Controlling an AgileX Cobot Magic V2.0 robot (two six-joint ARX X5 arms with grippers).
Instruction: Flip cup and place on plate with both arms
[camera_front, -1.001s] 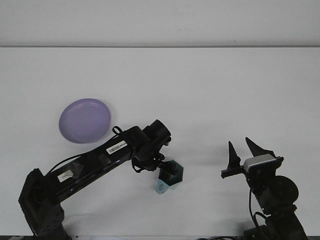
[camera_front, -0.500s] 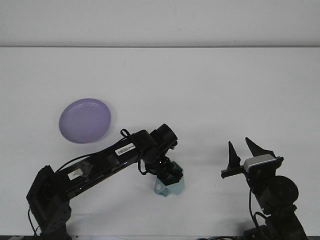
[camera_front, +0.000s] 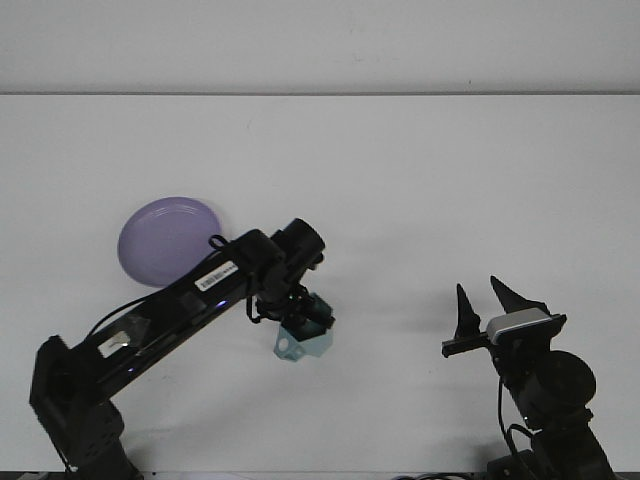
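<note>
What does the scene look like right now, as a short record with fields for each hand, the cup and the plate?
left hand: shut on the cup, over the table
cup: light blue, tilted, held in the left hand
plate: purple, holds nothing, its right edge hidden behind the left arm
right hand: open, holds nothing, far right of the cup
table: white

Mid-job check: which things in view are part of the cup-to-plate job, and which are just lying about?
Part of the job:
- cup, light blue, held in the left gripper
- purple plate, partly behind the left arm
- right gripper, open, holding nothing

Lying about:
- nothing; only the white table is otherwise in view
</note>
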